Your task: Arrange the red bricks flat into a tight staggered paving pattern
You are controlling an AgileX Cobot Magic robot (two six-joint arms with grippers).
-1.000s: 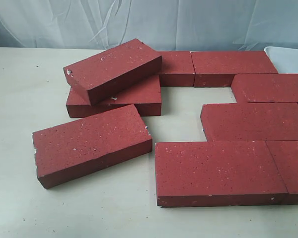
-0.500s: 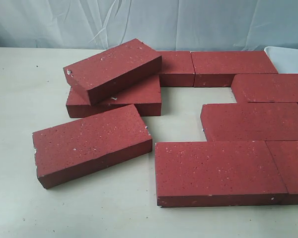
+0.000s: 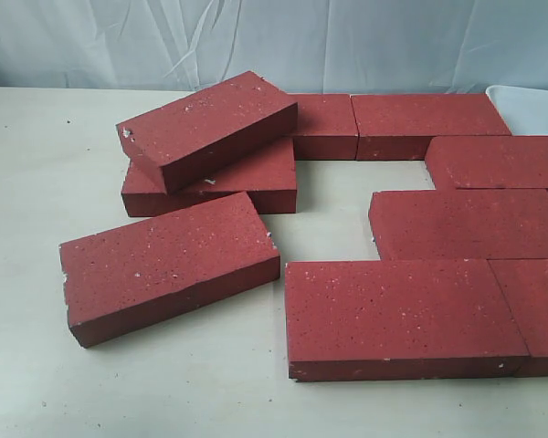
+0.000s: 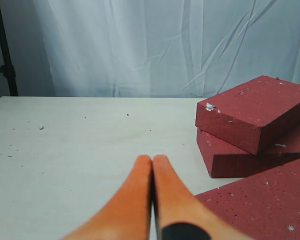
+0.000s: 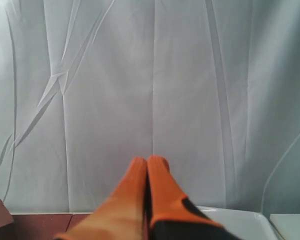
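Sizing up the layout, I judge the paving about half done: on the right of the exterior view the red bricks [image 3: 470,224] lie flat in offset rows, mostly edge to edge, with a bare pocket of table [image 3: 36,164] open toward the middle. Three bricks on the left are not yet placed. The top brick [image 3: 205,128] sits tilted and crooked across the lower brick [image 3: 247,187], and the skewed brick [image 3: 169,265] lies flat but angled, just beside the front row without meeting it squarely. The step in hand, as I read it, is choosing the next brick to work, and the likeliest is the top brick, which must come off the stack before the one beneath can go anywhere. That calls for spreading the claw wide and bringing it down over the brick's narrow width. The left gripper [image 4: 152,159] is held well above the table, pointing nearly level across it toward the curtain, its orange fingers pressed together on nothing. The right gripper [image 5: 147,161] is raised and points level at the curtain [image 5: 150,75], likewise closed and empty, with the white tray [image 5: 240,222] below it. Neither arm shows in the exterior view.
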